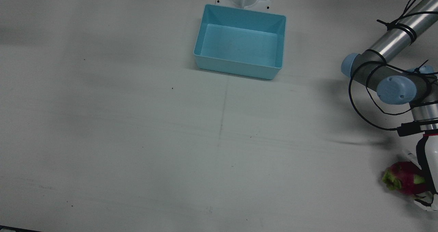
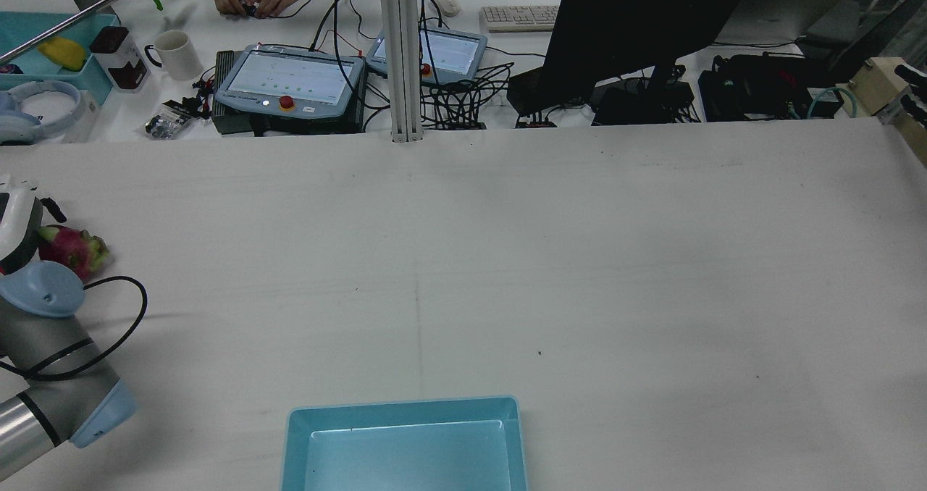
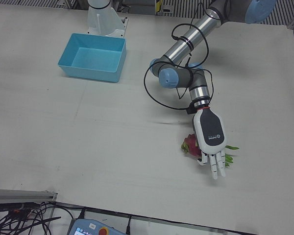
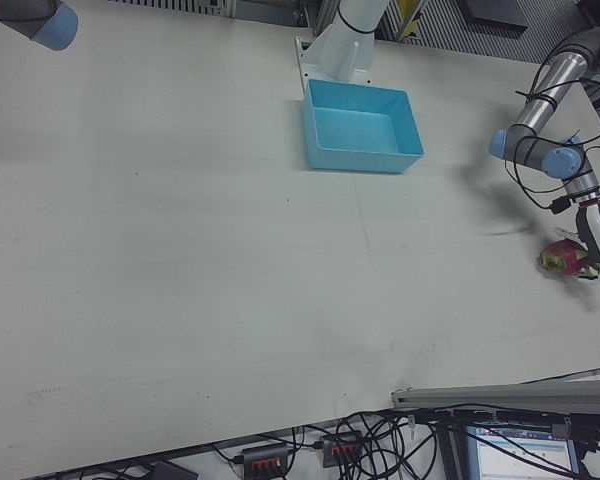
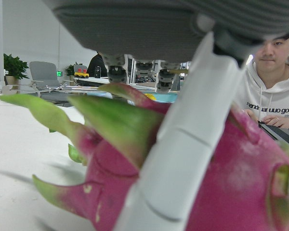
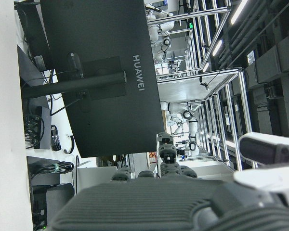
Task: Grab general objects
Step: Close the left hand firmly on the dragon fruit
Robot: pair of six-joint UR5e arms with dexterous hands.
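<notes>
Pink fruit lies under our left robot hand, fingers extended, not yet closed. Closing unevenly, we risk rolling the fruit away from the bin.

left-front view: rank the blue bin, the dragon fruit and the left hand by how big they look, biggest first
1. blue bin
2. left hand
3. dragon fruit, partly hidden by the hand, so its rank is unsure.

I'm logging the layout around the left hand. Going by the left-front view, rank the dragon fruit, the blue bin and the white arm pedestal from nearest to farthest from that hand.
1. Dragon fruit: directly under the left hand, beside its palm.
2. Blue bin: far up the table, toward the view's upper left.
3. White arm pedestal: just beyond the bin, at the view's top edge.
</notes>
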